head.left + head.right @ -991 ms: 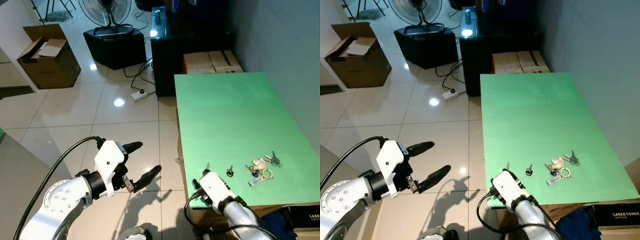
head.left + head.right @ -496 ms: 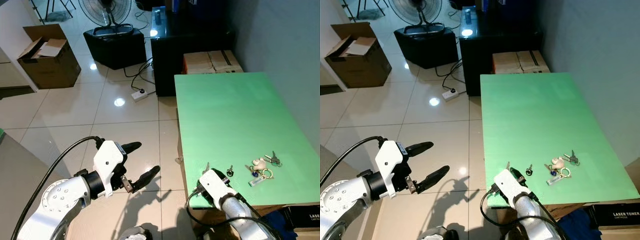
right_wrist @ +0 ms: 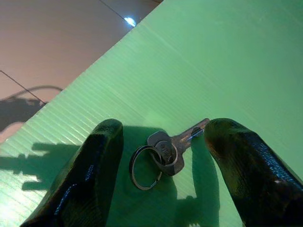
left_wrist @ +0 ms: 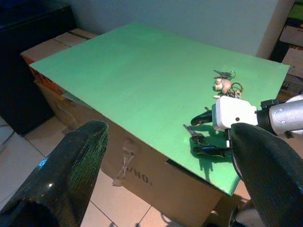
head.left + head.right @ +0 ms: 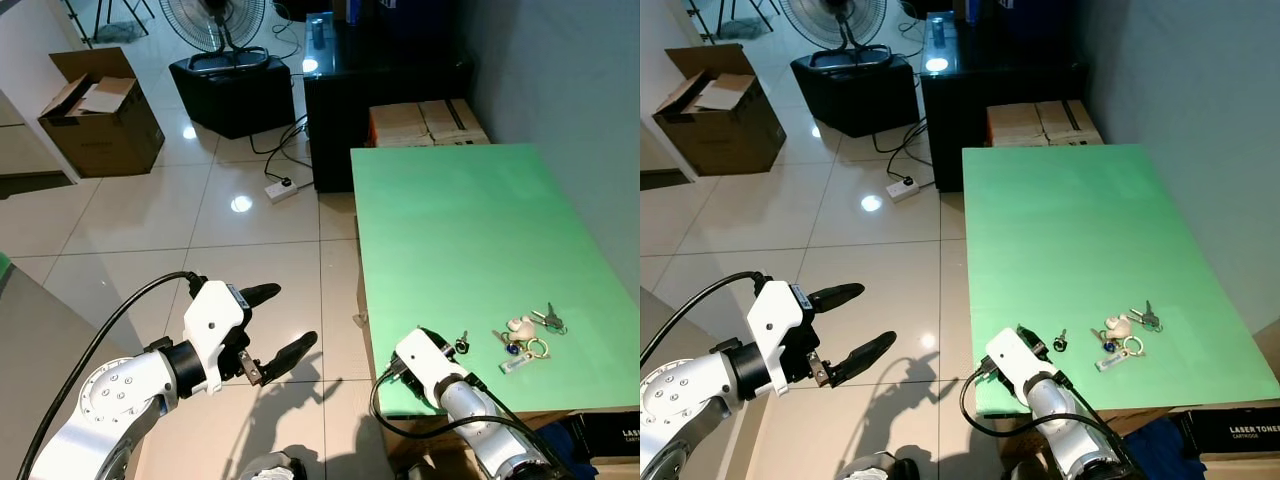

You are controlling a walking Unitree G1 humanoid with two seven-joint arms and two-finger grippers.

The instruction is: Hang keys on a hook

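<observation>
On green table (image 5: 470, 230), right gripper (image 3: 161, 156) straddling key (image 3: 165, 146) (bigger bunch (image 5: 525, 335) nearby)

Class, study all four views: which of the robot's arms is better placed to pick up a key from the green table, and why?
Right. The right gripper sits low on the green table, its open fingers either side of a single key. The left gripper hangs over the floor, off the table's edge.

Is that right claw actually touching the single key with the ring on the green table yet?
Apart. In the right wrist view the key lies flat on the green table between the right claw's two open fingers, with green showing on both sides.
</observation>
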